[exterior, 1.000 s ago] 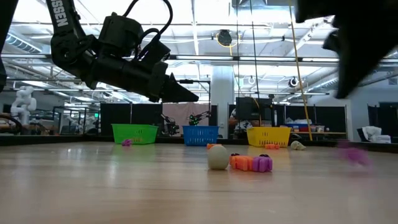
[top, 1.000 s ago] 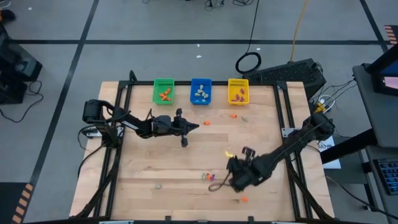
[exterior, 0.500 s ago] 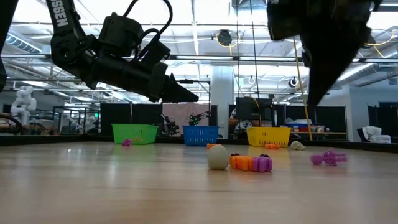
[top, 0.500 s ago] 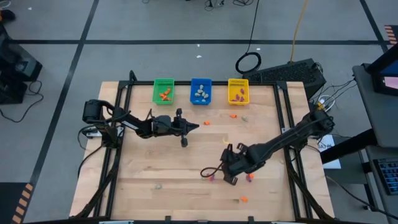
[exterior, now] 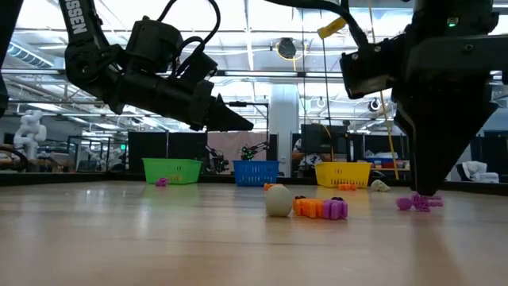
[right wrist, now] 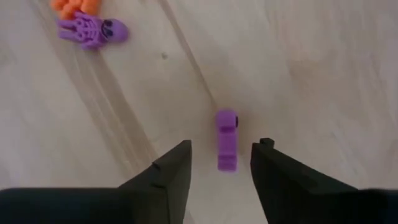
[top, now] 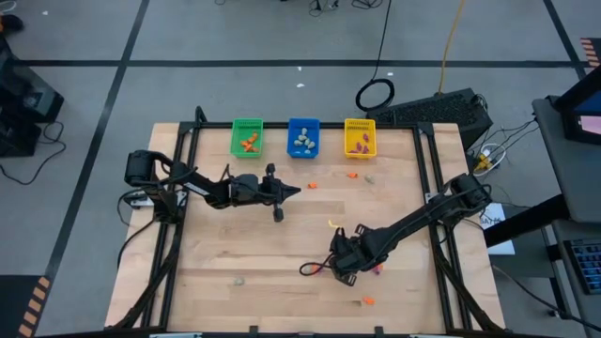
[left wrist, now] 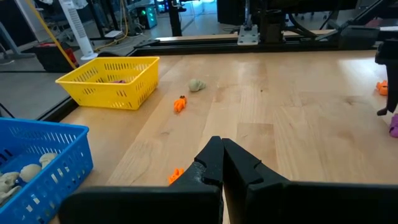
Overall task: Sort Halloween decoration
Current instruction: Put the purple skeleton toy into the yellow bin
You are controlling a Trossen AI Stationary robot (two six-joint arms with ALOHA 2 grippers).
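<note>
The right gripper (right wrist: 221, 165) stands released, a small purple plastic trinket (right wrist: 226, 140) lying between its dark fingers (right wrist: 171, 174); the left gripper (left wrist: 222, 163) hangs clenched, empty

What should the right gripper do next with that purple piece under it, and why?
Probably lower and close. The right gripper is open, pointing down, with the small purple trinket lying on the table between its fingers but not yet gripped. The yellow bin already holds purple pieces.
</note>
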